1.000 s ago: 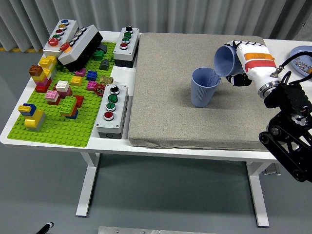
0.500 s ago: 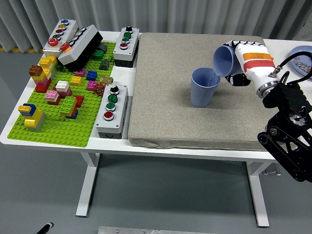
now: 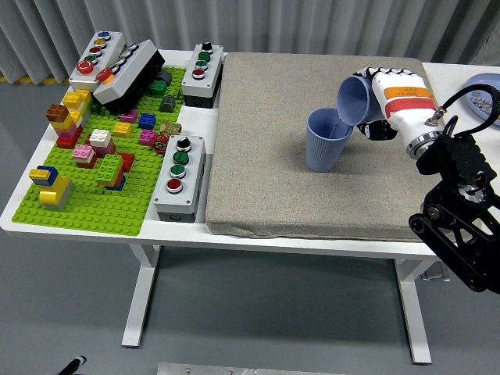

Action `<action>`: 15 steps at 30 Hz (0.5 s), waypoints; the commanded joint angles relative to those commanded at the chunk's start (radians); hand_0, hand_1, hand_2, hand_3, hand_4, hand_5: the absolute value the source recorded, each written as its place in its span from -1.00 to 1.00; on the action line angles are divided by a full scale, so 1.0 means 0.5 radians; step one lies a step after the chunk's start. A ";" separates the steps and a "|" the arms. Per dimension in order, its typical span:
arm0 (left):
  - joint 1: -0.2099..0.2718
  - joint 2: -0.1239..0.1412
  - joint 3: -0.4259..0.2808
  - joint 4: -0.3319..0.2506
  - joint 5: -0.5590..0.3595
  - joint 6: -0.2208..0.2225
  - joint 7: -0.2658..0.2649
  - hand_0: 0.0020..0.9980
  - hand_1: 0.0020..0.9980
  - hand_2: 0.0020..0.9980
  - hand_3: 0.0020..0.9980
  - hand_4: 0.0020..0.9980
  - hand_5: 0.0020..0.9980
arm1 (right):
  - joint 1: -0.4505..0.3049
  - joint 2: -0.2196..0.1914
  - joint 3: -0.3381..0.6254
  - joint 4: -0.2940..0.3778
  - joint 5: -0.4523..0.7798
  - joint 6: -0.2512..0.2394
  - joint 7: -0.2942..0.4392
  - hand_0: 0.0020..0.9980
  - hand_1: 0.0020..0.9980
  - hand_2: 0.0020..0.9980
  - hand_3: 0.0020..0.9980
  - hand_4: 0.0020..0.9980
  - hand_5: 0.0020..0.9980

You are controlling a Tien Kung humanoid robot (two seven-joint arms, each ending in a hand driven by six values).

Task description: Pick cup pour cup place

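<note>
My right hand (image 3: 391,105) is wrapped around the tilted cup (image 3: 355,98), mouth down at 8 o'clock, lip just over the upright cup (image 3: 326,141) mid-mat (image 3: 266,187). I'd hold the lip inside that rim, tip slowly, avoid nudging it.

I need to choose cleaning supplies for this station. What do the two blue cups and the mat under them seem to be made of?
The standing cup and the tilted cup held by the right hand look like matte plastic: uniform grey-blue, faint vertical ribs, no gloss. It could be coated paper. The mat looks like coarse woven fabric or felt: speckled beige, no shine.
</note>
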 joint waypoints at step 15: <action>-0.002 0.002 -0.002 0.000 0.000 0.000 0.001 0.68 0.62 0.77 0.58 0.25 1.00 | 0.034 -0.035 -0.093 0.019 -0.008 -0.004 -0.022 0.64 0.36 0.10 0.31 0.55 -0.78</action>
